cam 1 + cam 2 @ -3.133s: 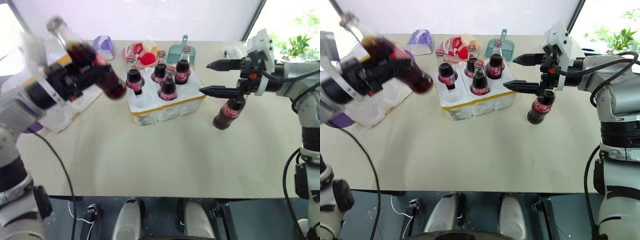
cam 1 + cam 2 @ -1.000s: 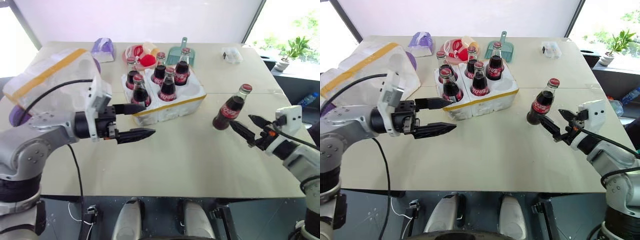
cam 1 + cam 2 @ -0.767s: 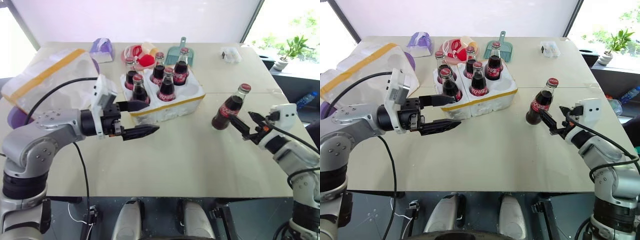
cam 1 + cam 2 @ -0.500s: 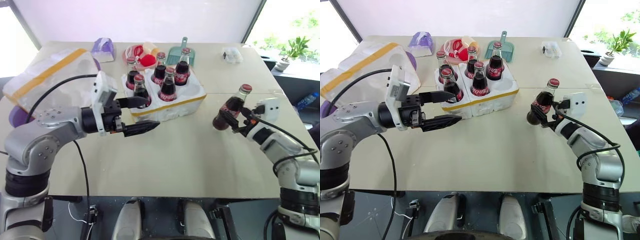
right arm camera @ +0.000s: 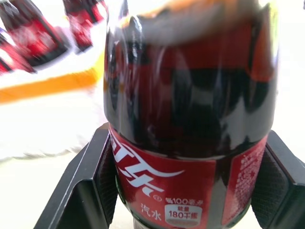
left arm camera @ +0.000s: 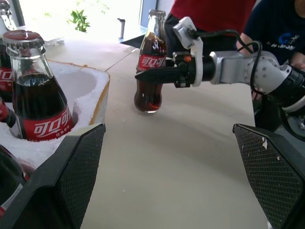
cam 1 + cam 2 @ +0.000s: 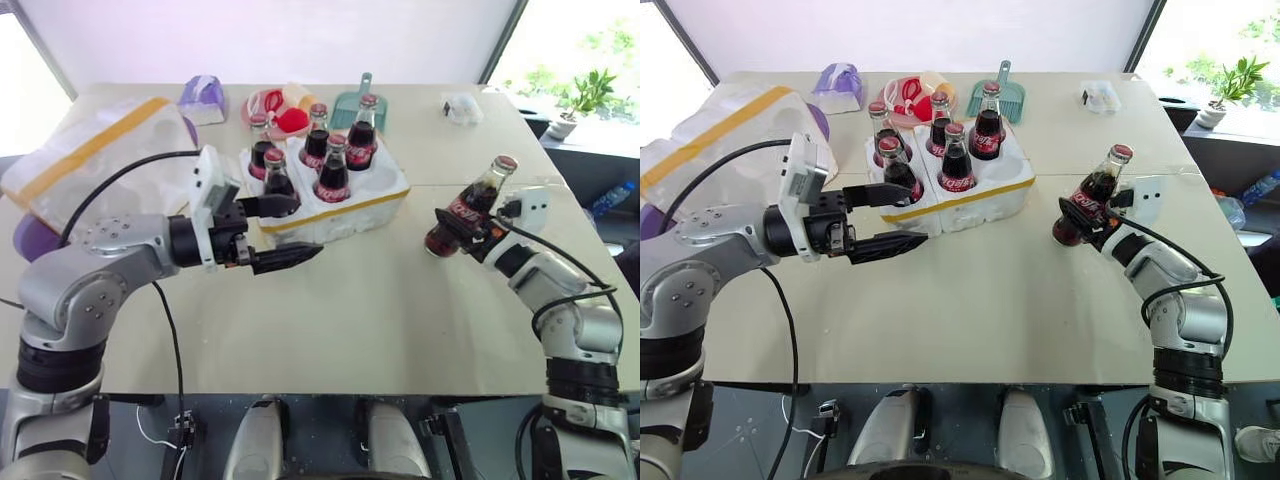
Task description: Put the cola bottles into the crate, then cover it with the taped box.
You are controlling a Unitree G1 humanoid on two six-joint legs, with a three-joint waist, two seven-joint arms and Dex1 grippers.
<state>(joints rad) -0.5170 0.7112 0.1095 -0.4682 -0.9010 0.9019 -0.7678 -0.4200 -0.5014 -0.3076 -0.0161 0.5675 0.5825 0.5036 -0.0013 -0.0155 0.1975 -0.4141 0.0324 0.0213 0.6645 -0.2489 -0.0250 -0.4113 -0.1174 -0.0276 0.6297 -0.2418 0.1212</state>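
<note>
- Your right gripper (image 7: 1078, 222) is clamping the last bottle (image 7: 1089, 204) low on its body; the bottle is leaning, base still on the table (image 7: 970, 300), well right of the crate (image 7: 970, 205).
- Your left gripper (image 7: 885, 220) is hanging spread wide and empty just in front of the crate, beside a seated bottle (image 7: 898, 170).
- Five bottles are sitting in wells; one near-right well (image 7: 382, 184) is waiting.
- The low, tilted grip is risking a swing or slip on lifting.
- The neck is risking a knock against seated bottles on the way in.
- The box (image 7: 100, 165) is lying far left.
</note>
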